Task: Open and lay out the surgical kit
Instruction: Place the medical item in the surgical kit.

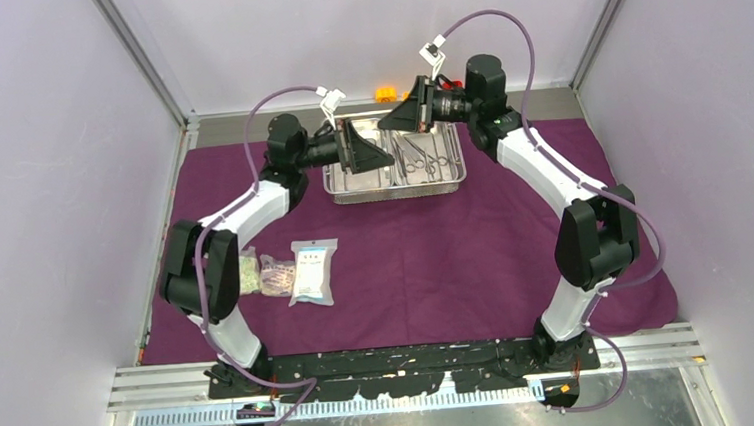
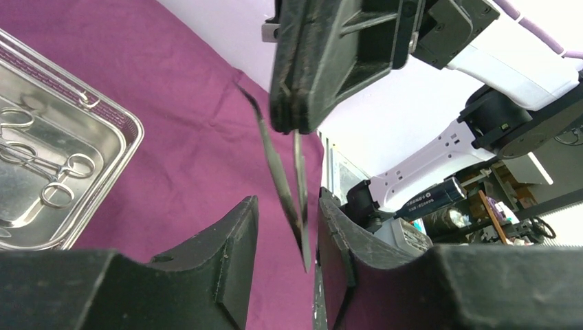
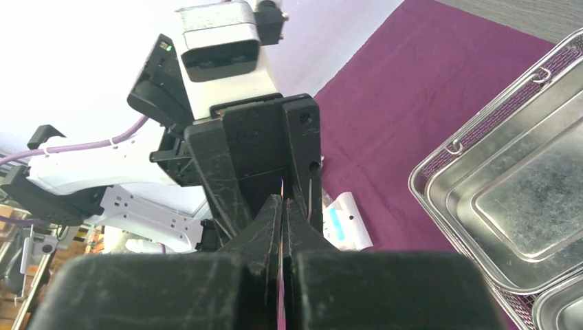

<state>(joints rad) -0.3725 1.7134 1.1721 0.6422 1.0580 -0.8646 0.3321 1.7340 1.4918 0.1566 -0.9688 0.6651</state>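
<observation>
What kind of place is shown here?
Probably a robotics lab test cell: pale panel walls enclose two white-and-black robot arms above a large dark-purple cloth and a shiny rectangular steel tray.

steel tray (image 1: 397,193) on purple cloth (image 1: 456,258), packets (image 1: 314,270) near, tweezers (image 2: 275,168) aloft

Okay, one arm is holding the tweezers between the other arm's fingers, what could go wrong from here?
1. The tweezers hang off-centre in the open left pincer, so its squeeze may twist them.
2. Only their thin lower end sits between its fingers, so that hold could slip.
3. If the right pincer lets go too early, they could fall onto the steel tray or the purple cloth.
</observation>
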